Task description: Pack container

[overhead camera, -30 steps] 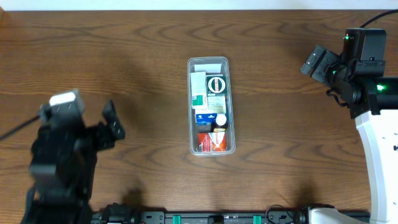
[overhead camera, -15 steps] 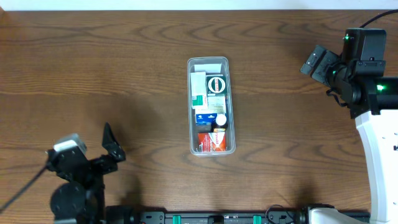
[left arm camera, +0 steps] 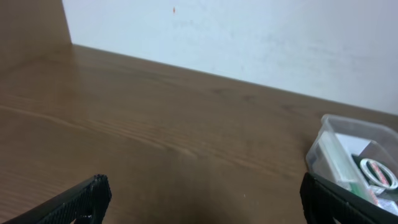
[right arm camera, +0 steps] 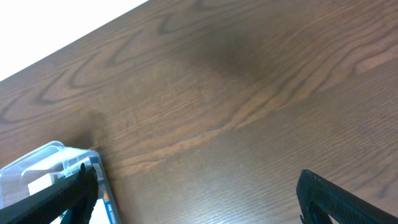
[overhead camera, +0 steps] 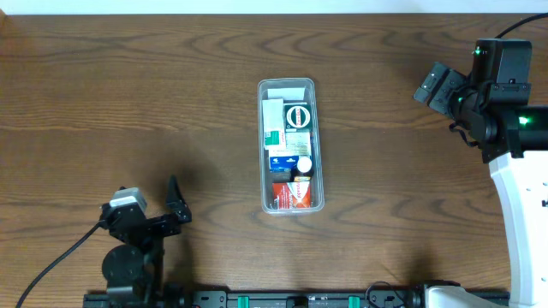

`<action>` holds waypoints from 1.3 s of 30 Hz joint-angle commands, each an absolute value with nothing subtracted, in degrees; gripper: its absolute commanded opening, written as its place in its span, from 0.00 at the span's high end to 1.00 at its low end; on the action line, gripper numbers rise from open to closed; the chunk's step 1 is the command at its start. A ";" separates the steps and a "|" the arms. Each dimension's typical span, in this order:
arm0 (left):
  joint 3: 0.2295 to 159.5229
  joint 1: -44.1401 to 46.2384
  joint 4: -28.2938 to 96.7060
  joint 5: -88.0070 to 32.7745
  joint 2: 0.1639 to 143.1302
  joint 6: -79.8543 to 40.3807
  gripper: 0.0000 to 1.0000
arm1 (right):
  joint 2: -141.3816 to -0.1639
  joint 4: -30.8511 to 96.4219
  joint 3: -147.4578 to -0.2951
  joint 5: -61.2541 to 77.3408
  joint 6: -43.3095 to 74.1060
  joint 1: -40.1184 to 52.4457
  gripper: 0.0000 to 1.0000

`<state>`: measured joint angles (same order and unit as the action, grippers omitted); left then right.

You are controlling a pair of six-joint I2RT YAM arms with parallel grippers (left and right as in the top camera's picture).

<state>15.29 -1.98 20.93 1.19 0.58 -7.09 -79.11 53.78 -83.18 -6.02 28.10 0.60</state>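
Observation:
The container (overhead camera: 261, 145), a long clear plastic tray, lies lengthwise in the middle of the table and holds several small boxes packed in a row. My left gripper (overhead camera: 171, 212) is near the table's front edge, well to the left of the tray, open and empty. In the left wrist view its black fingertips (left arm camera: 87, 193) stand wide apart over bare wood, with the container (left arm camera: 329, 121) at the right edge. My right gripper (overhead camera: 435, 85) hovers at the far right, open and empty. The right wrist view shows its gripper (right arm camera: 196, 199) over bare table and the container's corner (right arm camera: 37, 165) at lower left.
A dark wooden table (overhead camera: 128, 85) spreads on both sides of the tray. A white wall (left arm camera: 249, 37) runs behind the table's far edge. The right arm's white forearm reaches along the right edge.
The left arm has drawn back toward the front edge and shifted right, its gripper still open. The right arm and the tray have not moved.

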 commanded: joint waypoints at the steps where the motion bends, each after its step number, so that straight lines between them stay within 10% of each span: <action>1: 11.97 -1.13 19.25 0.19 0.10 -7.38 0.02 | -79.09 53.80 -83.24 -6.20 28.69 0.38 0.01; 39: 4.60 -1.15 14.90 0.60 0.23 -7.51 0.02 | -79.09 53.82 -83.24 -6.20 28.67 0.38 0.01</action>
